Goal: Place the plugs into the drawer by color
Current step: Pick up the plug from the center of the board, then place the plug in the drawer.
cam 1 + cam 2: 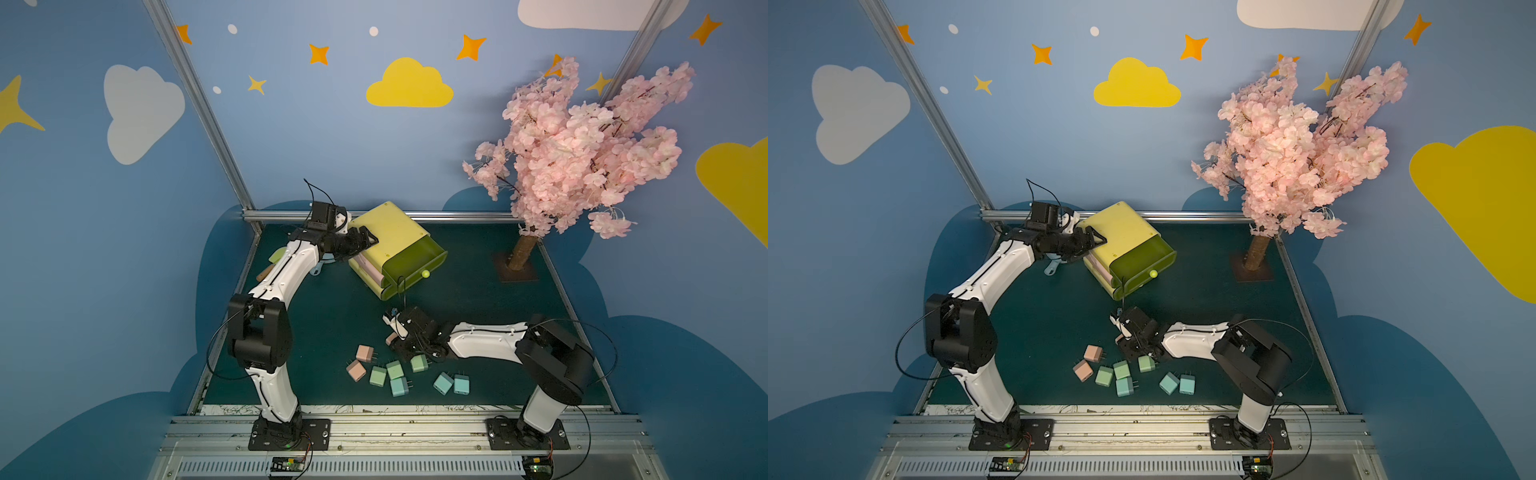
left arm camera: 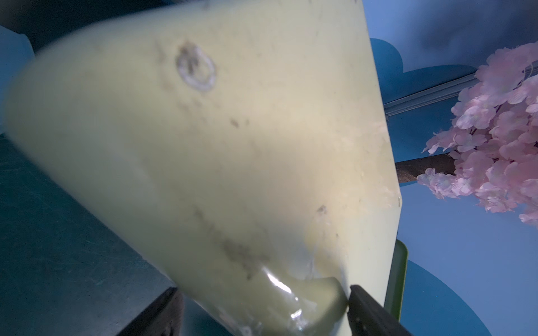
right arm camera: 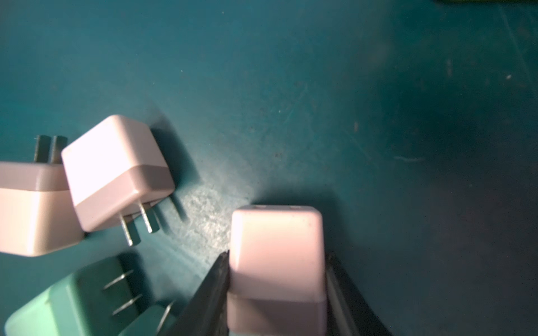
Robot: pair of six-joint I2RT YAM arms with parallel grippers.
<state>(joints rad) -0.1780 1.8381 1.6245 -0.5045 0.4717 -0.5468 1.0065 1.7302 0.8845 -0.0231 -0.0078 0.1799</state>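
At 6 o'clock on the tabletop [image 1: 324,316], eight loose plugs [image 1: 395,369] lie clustered: two pink, three green, three blue. Just beyond them the right fingers [image 3: 214,282] grip a pink plug [image 3: 276,241]. Farther off, toward 12 o'clock, the drawer [image 1: 390,237] stands with its top tray pulled out. The left fingers [image 2: 366,308] straddle its rear corner; I cannot tell whether they clamp it.

pink blossom tree [image 1: 582,153] at the green mat's [image 1: 478,299] far corner — cloud-and-star walls [image 1: 332,124]

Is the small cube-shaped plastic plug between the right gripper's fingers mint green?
No: in the right wrist view the right gripper holds a pink plug.
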